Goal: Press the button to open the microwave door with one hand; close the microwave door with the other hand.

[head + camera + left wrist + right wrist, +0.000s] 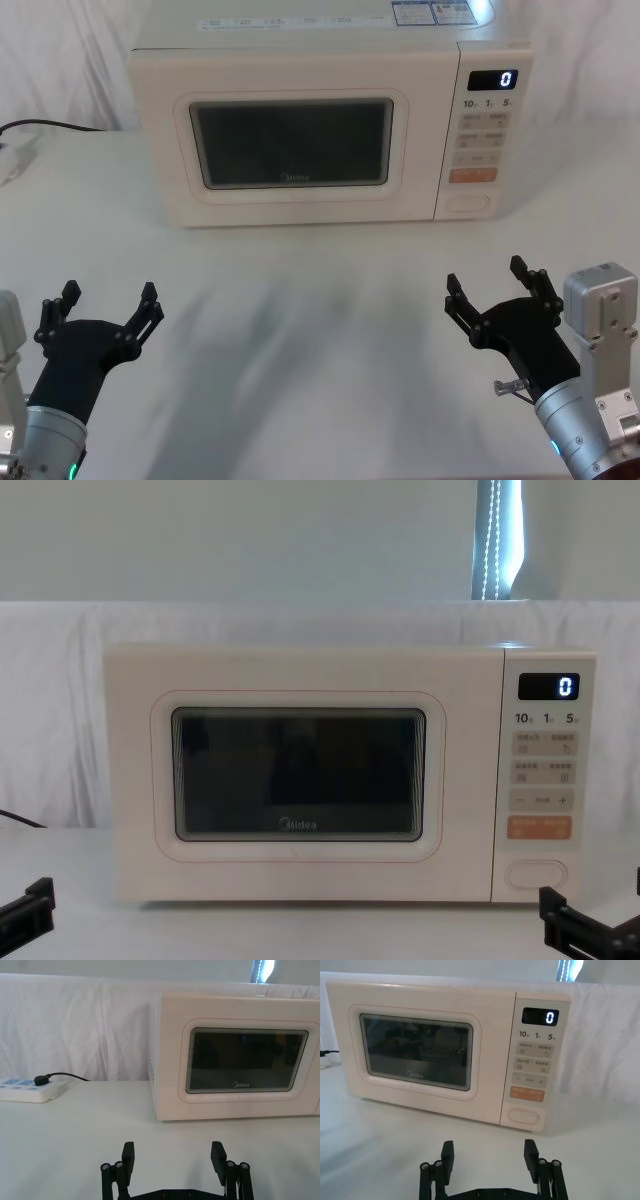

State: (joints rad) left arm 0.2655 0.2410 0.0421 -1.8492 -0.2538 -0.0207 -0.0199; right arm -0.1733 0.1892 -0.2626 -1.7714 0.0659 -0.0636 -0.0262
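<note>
Nothing is done yet. The microwave door (290, 145) sits shut at 12 o'clock on the tabletop (300, 330), and the button (469, 202), low on the keypad panel at 1 o'clock, is untouched. The left hand (108, 302) at 8 o'clock and the right hand (488, 283) at 4 o'clock hover spread wide, holding nothing. Pressing, then closing, both remain.

We are seeing a matte black left hand (105, 305) and right hand (498, 284) with blocky finger pads (128, 1155), small silver screws at the knuckles, grey metal wrists glowing green, and a pale grey housing (603, 318).
</note>
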